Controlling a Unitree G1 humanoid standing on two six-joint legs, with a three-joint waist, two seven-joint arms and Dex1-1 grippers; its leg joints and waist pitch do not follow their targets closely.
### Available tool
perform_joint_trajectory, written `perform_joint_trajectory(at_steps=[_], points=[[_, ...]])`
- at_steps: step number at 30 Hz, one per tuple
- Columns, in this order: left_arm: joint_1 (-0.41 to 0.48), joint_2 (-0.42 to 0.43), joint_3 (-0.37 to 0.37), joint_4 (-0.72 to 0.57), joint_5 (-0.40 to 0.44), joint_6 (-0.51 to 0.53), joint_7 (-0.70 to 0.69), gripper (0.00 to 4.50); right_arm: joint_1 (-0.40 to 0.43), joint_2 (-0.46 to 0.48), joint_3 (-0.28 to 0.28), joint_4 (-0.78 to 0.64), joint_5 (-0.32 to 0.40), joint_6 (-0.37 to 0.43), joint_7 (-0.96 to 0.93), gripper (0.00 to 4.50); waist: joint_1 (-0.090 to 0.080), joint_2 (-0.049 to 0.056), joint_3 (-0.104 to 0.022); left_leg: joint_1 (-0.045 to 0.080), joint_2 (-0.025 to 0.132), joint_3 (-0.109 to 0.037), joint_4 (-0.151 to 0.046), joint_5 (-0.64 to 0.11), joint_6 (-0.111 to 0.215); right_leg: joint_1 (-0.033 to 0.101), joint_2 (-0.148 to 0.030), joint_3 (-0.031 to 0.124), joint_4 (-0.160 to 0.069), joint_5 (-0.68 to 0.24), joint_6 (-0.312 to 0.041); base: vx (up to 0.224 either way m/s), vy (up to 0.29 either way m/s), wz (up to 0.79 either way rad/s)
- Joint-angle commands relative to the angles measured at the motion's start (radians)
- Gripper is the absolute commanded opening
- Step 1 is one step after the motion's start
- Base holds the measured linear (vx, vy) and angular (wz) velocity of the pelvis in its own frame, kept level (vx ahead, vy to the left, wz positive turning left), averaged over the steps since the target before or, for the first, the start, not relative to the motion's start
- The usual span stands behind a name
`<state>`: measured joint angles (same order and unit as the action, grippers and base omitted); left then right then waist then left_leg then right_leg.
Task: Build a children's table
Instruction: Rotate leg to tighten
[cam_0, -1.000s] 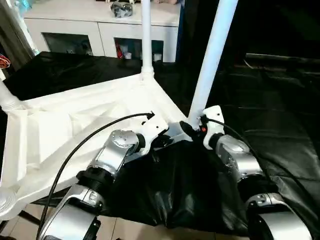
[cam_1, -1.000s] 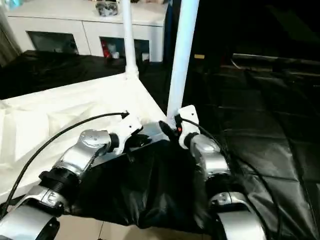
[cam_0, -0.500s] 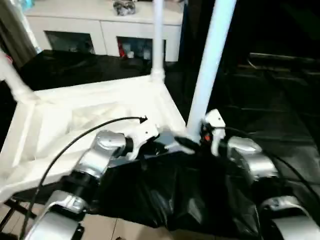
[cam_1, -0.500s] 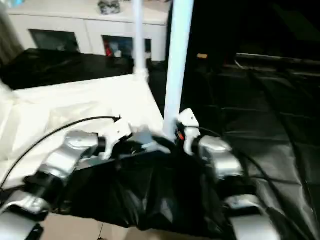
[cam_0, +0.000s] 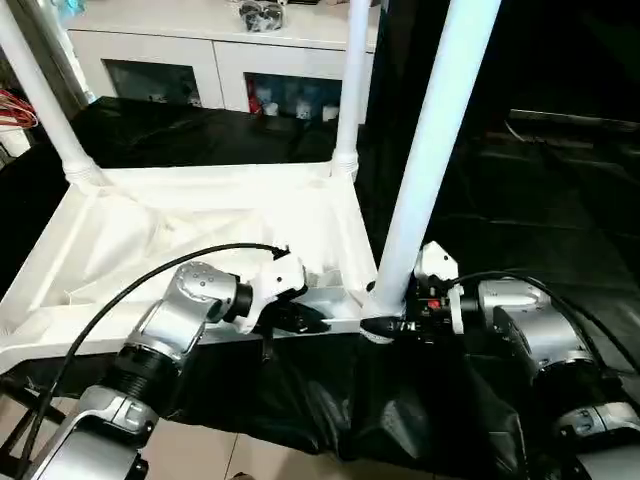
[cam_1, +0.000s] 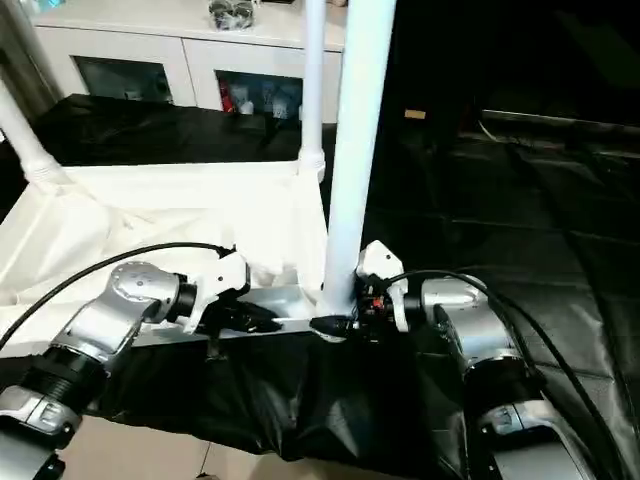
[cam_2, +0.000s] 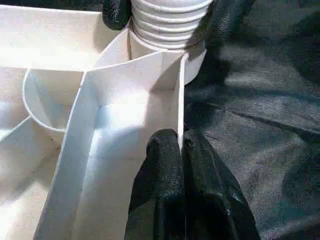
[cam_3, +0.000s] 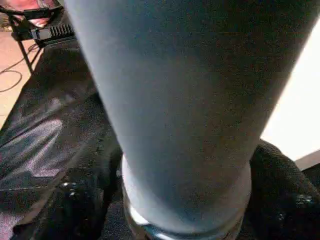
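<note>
Tabletop: upside down on the black cloth, ribs up.
Legs fitted: three visible upright; near leg seated in its corner socket.
Left gripper: pinched on the tabletop's rim wall.
Right gripper: fingers straddle the near leg's base.
Remaining: fourth corner cut off; leg there unconfirmed.

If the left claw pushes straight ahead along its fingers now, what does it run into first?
Most likely the near corner leg: the left claw is pinched on the tabletop's thin rim wall, and that wall runs straight to the leg's ribbed base in its corner socket. The right claw sits at the same leg, so depth is uncertain.
</note>
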<state>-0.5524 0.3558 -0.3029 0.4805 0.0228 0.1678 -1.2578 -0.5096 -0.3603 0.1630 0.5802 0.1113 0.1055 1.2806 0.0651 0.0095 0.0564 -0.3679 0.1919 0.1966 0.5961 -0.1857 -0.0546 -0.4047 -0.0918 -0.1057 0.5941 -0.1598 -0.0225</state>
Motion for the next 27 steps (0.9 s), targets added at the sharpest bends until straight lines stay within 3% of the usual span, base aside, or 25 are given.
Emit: perform_joint_trajectory(at_steps=[1, 5, 8, 10, 11, 12, 14, 17, 20, 24, 27], points=[[-0.016, -0.026, -0.004, -0.054, -0.034, -0.017, 0.016, 0.0, 0.021, 0.032, 0.083, -0.034, -0.003, 0.012, 0.064, 3.14, 0.001, -0.007, -0.068, 0.012, 0.049, -0.022, -0.071, -0.228, 0.056, 0.049, -0.068, 0.057, -0.077, -0.343, -0.196, 0.0, 0.0, 0.0], [-0.016, -0.043, 0.007, -0.042, -0.029, -0.026, 0.055, 0.0, 0.037, 0.053, 0.077, -0.036, 0.001, 0.011, 0.029, 2.87, 0.001, -0.006, -0.069, 0.011, 0.049, -0.021, -0.07, -0.214, 0.059, 0.05, -0.067, 0.058, -0.074, -0.313, -0.204, 0.0, 0.0, 0.0], [-0.03, -0.074, 0.024, -0.015, -0.019, -0.031, 0.124, 0.0, 0.043, 0.088, 0.05, -0.023, 0.004, 0.018, -0.051, 2.77, -0.001, -0.008, -0.065, 0.015, 0.046, -0.021, -0.07, -0.239, 0.051, 0.046, -0.068, 0.058, -0.083, -0.359, -0.194, 0.0, 0.0, 0.0], [-0.039, -0.094, 0.034, 0.001, -0.01, -0.033, 0.17, 0.0, 0.04, 0.112, 0.03, -0.001, -0.004, 0.01, -0.119, 2.75, -0.005, -0.009, -0.064, 0.014, 0.046, -0.024, -0.071, -0.254, 0.04, 0.047, -0.07, 0.057, -0.086, -0.406, -0.178, 0.0, 0.0, 0.0], [-0.068, -0.147, 0.054, 0.044, 0.01, -0.028, 0.284, 0.0, 0.009, 0.183, -0.027, 0.087, -0.034, -0.012, -0.347, 2.75, -0.008, -0.011, -0.063, 0.016, 0.044, -0.025, -0.072, -0.268, 0.035, 0.046, -0.068, 0.055, -0.091, -0.437, -0.165, 0.0, 0.0, 0.0], [-0.073, -0.156, 0.058, 0.052, 0.013, -0.024, 0.305, 0.0, 0.003, 0.196, -0.037, 0.103, -0.04, -0.017, -0.391, 2.74, -0.017, -0.006, -0.056, 0.023, 0.041, -0.024, -0.072, -0.295, 0.017, 0.031, -0.067, 0.055, -0.099, -0.488, -0.157, 0.0, 0.0, 0.0], [-0.086, -0.178, 0.064, 0.07, 0.023, -0.018, 0.355, 0.0, -0.011, 0.221, -0.055, 0.135, -0.047, -0.022, -0.471, 2.74, -0.028, -0.013, -0.059, 0.021, 0.037, -0.034, -0.071, -0.329, 0.0, 0.042, -0.072, 0.042, -0.107, -0.58, -0.115, 0.0, 0.0, 0.0], [-0.114, -0.224, 0.071, 0.108, 0.041, -0.012, 0.45, 0.0, -0.044, 0.275, -0.093, 0.197, -0.052, -0.026, -0.632, 2.74, -0.038, -0.01, -0.057, 0.024, 0.036, -0.033, -0.071, -0.348, 0.015, 0.034, -0.069, 0.043, -0.117, -0.592, -0.101, 0.0, 0.0, 0.0], [-0.13, -0.257, 0.076, 0.132, 0.048, -0.011, 0.499, 0.0, -0.068, 0.316, -0.115, 0.234, -0.059, -0.031, -0.731, 2.74, -0.04, -0.007, -0.06, 0.022, 0.037, -0.033, -0.072, -0.338, 0.019, 0.034, -0.069, 0.044, -0.116, -0.566, -0.103, 0.0, 0.0, 0.0], [-0.14, -0.278, 0.068, 0.152, 0.064, -0.031, 0.506, 0.0, -0.1, 0.364, -0.135, 0.277, -0.056, -0.087, -0.762, 2.74, -0.036, -0.006, -0.066, 0.017, 0.041, -0.03, -0.075, -0.308, 0.03, 0.039, -0.07, 0.051, -0.104, -0.451, -0.141, 0.0, 0.0, 0.0], [-0.136, -0.269, 0.06, 0.146, 0.061, -0.042, 0.481, 0.0, -0.108, 0.365, -0.144, 0.277, -0.031, -0.076, -0.72, 3.42, -0.033, -0.006, -0.068, 0.014, 0.041, -0.026, -0.075, -0.276, 0.046, 0.044, -0.068, 0.055, -0.092, -0.366, -0.177, 0.0, 0.0, 0.0]])
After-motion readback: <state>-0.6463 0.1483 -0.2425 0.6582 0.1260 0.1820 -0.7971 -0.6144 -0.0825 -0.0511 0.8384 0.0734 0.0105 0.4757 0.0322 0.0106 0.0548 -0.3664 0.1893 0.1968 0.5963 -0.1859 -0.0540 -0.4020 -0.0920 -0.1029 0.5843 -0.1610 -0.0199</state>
